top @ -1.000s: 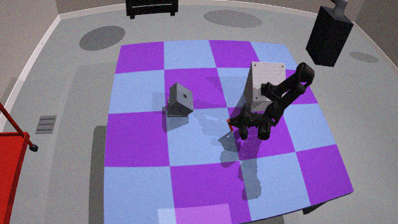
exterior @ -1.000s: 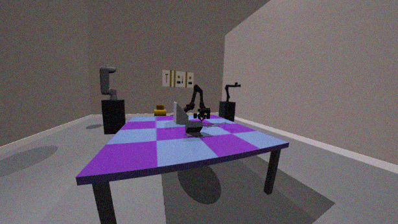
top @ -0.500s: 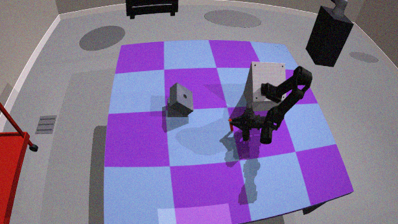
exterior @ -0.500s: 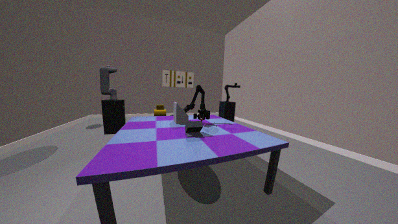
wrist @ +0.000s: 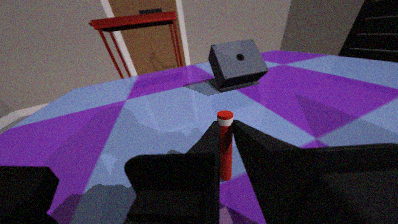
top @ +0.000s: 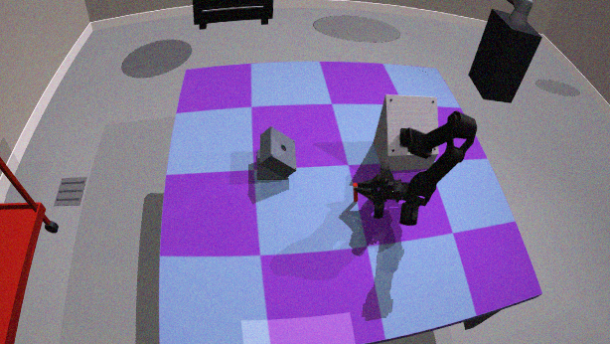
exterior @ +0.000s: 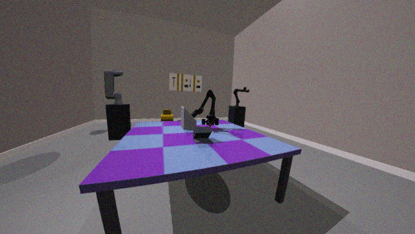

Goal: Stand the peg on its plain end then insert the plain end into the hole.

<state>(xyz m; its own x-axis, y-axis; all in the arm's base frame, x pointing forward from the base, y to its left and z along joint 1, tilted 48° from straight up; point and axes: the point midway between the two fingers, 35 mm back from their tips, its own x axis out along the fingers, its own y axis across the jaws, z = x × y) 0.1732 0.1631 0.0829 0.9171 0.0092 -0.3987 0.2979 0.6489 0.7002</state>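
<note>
robot arm (top: 444, 161) (exterior: 213, 101): matte black all over | build: slim, jointed links with chunky, rounded housings at the bends | gripper (top: 359, 188) (exterior: 210, 125) (wrist: 224, 124): black too, fingers narrowing to slender tips, with broad, round-cornered dark blocks behind them in the wrist view | small markings: too dim and grainy to read

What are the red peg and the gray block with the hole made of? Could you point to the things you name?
The red peg (top: 356, 193) (wrist: 226, 160) looks like smooth painted wood or plastic: its color is even, with one white band near the top. The gray block (top: 277, 150) (exterior: 202, 131) (wrist: 238, 62) might be plastic or painted metal; its flat faces look dull and plain, so I can't tell which.
</note>
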